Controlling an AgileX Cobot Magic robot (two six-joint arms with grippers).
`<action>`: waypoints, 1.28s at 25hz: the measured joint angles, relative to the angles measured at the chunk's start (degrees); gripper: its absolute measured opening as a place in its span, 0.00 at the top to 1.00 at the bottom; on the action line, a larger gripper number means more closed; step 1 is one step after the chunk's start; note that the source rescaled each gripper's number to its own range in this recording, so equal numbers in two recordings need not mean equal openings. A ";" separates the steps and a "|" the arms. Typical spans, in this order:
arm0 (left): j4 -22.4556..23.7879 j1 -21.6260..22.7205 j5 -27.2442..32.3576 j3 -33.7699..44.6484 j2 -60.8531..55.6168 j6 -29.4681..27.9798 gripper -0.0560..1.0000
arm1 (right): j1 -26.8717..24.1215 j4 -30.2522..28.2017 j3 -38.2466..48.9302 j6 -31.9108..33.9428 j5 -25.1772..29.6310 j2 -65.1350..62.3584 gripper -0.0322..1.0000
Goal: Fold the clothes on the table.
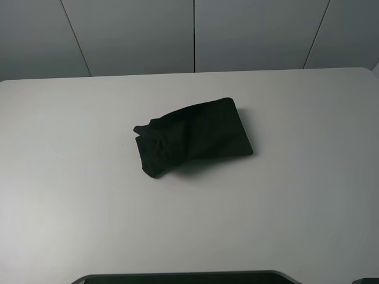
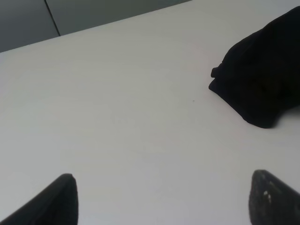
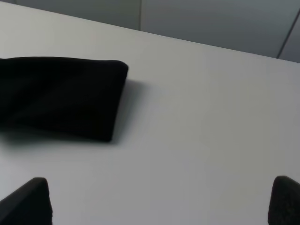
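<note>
1. Hovering above the white table [image 1: 71, 195], the left gripper [image 2: 164, 199] has its jaws spread wide with nothing between them, touching nothing.
2. The right gripper [image 3: 159, 201] is likewise spread wide and empty, clear of the cloth.
3. A black garment [image 1: 192, 138] lies near the table's middle, folded into a compact bundle, smooth on its right end and rumpled on its left.

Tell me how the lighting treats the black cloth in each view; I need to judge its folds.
Overhead view: even, soft light, the cloth nearly featureless black with faint creases at its left end and a slim shadow below it on the table. Left wrist view: cloth a flat silhouette. Right wrist view: a few faint folds on the cloth, soft shadow beside its edge.
</note>
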 joint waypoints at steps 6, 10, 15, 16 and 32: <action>0.00 0.00 0.00 0.00 0.00 0.00 0.05 | -13.88 0.00 0.00 0.00 0.00 0.00 0.00; 0.00 -0.13 0.00 0.00 0.00 0.00 0.05 | -15.18 0.00 0.00 0.00 0.00 0.00 0.00; 0.00 -0.13 0.00 0.00 0.00 0.00 0.05 | -15.18 0.00 0.00 0.00 0.00 0.00 0.00; 0.00 -0.13 0.00 0.00 0.00 0.00 0.05 | -15.18 0.00 0.00 0.00 0.00 0.00 0.00; 0.00 -0.13 0.00 0.00 0.00 0.00 0.05 | -15.18 0.00 0.00 -0.12 0.00 0.00 0.00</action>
